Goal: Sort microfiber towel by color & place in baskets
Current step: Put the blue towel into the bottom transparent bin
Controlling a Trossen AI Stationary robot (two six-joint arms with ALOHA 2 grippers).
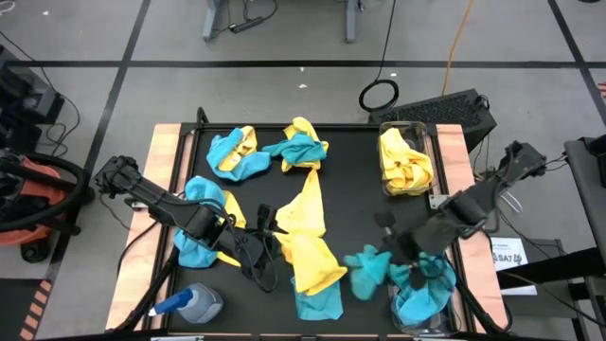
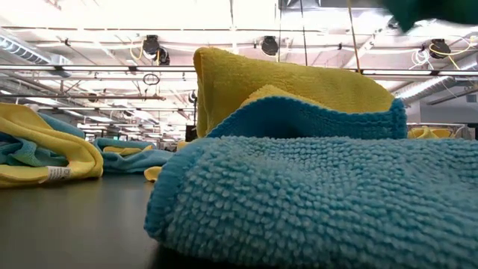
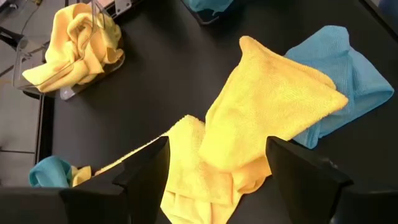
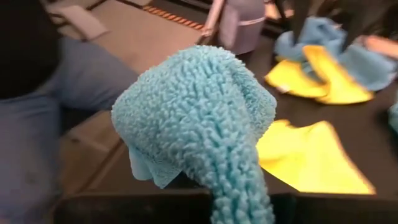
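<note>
The right gripper has its fingers closed on a teal towel and holds it just beside the near basket, which contains teal cloths. The left gripper has its fingers spread wide over a yellow towel lying on the black counter. The far basket holds yellow cloths.

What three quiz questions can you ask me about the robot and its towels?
1. True or false: the right hand holds a yellow towel.
2. Pick one: the left hand hovers open over a towel that is A) yellow, B) teal, C) red.
3. Fill in: the spray bottle has a ___ cap.

Key:
1. False. It is shut on a teal towel.
2. A, the yellow towel.
3. Blue.
</note>
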